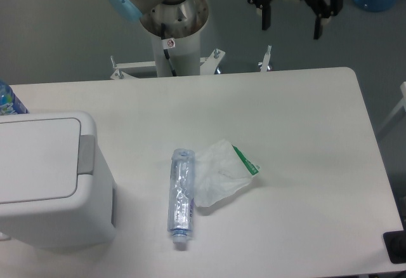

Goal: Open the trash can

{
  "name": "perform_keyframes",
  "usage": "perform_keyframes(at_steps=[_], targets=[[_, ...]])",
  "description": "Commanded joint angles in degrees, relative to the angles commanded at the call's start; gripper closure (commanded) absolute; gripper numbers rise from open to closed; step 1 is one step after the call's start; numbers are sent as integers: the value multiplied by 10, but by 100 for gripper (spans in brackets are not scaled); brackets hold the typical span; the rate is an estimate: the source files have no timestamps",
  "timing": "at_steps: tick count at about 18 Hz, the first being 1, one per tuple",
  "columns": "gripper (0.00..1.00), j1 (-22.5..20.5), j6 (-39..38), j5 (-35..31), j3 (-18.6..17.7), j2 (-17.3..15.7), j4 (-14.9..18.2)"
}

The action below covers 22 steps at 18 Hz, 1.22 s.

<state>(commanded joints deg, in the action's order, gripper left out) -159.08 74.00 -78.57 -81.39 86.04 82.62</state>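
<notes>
We're seeing the end effector (292,26) hanging w/ fingers spread, gripping nothing, beyond the worktop's (304,119) far edge. The trash can (51,179) is sitting lid-down (grey tab facing a crushed bottle (180,197)).

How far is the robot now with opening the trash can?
Nothing looks done: the trash can has its flat lid down. Nothing is in hand: the gripper hangs open and empty beyond the table's far edge, far from the bin. Left: reach the grey push tab, press it, and get the lid up.
</notes>
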Motion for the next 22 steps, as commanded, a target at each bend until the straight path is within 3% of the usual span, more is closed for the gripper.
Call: perform_keyframes(at_steps=[13,16,22], targets=[[0,11,-5,3,-4,4,-9],[0,18,-63,4,-4,12,-40],[0,82,-225,2,-2,40,-97]])
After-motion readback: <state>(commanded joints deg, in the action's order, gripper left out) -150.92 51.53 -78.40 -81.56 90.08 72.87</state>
